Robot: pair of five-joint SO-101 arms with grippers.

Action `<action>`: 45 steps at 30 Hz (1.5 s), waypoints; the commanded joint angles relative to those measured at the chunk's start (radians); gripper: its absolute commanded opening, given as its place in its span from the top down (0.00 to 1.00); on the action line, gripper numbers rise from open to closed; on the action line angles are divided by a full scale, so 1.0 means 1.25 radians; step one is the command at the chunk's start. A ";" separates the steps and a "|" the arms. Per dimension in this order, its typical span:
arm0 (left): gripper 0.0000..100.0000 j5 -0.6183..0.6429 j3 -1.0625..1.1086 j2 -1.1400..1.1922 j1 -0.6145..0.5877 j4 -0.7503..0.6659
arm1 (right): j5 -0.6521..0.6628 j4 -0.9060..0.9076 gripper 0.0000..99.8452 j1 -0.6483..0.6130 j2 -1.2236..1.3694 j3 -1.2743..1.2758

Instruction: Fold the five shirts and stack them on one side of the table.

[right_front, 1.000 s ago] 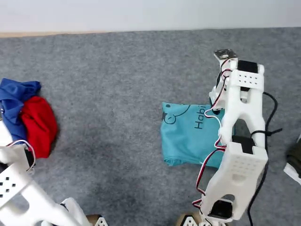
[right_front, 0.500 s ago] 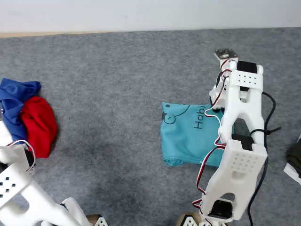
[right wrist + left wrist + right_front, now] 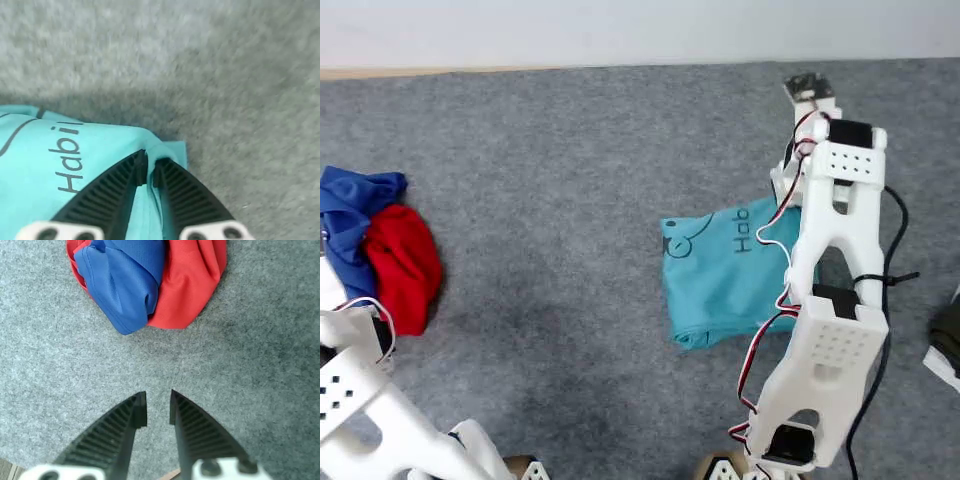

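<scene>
teal shirt [image 3: 725, 275]: lies right of centre in the high view on the grey table [image 3: 550, 170], folded to a rough rectangle, dark line print and lettering facing up, lower left corner bunched, upper edge tilted. right arm [image 3: 830, 300]: stands over the shirt's right part; its jaws are closed on a pinched fold at the shirt's corner. left arm [image 3: 360, 400]: lower left of frame; jaws narrowly parted, holding nothing, above bare table near the heap. blue shirt [image 3: 125, 280] and red shirt [image 3: 192, 285]: crumpled together, touching, at the left edge.
</scene>
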 commanded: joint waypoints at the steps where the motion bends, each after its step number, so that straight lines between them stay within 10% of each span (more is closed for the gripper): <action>1: 0.92 -0.002 -0.003 -0.005 0.005 0.018 | 0.000 -0.009 0.99 0.013 0.003 -0.049; 10: 0.92 -0.002 -0.003 -0.005 0.005 0.018 | 0.000 -0.001 0.98 0.063 0.052 -0.050; 20: 0.92 -0.002 -0.002 -0.005 0.005 0.018 | -0.001 0.040 0.75 0.048 -0.035 -0.050; 45: 0.92 -0.001 0.014 -0.011 0.005 0.020 | -0.063 0.280 0.99 -0.067 -0.295 0.250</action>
